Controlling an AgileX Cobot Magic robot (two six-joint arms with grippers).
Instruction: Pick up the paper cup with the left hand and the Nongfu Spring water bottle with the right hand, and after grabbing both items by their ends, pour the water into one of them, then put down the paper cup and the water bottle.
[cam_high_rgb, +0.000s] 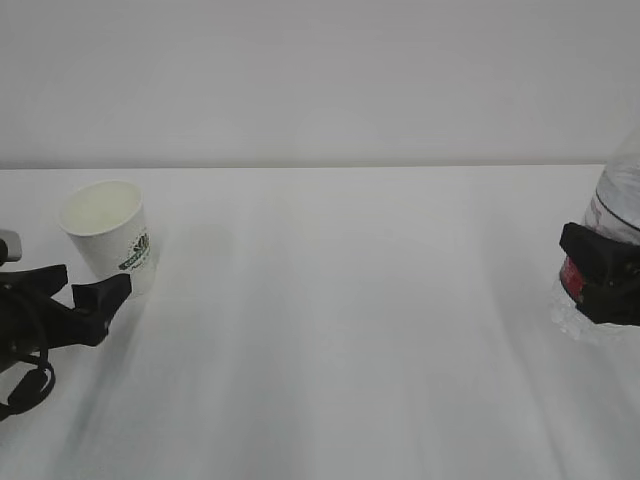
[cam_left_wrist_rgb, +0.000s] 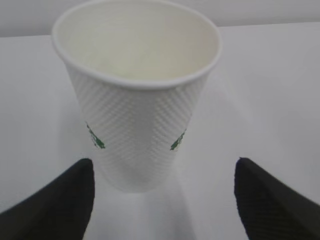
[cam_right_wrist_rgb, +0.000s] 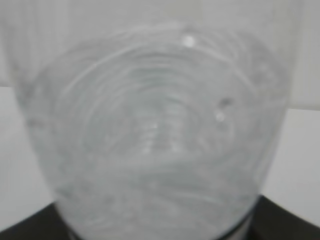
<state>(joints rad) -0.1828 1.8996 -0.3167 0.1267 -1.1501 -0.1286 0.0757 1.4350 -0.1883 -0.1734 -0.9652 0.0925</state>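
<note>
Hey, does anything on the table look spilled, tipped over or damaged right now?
Nothing stands out. The paper cup stands upright and undented on the table, in front of the open left gripper. The water bottle sits in the right gripper. No puddle or drips show.

Showing a green logo on the dimpled side of the paper cup (cam_high_rgb: 108, 232), its lettering too small and blurred for reading in the exterior view. Appearing only as green fragments at either edge of the cup wall in the left wrist view. Peeking out as a red label strip on the water bottle (cam_high_rgb: 618, 205), no characters legible. Nothing readable anywhere.
</note>
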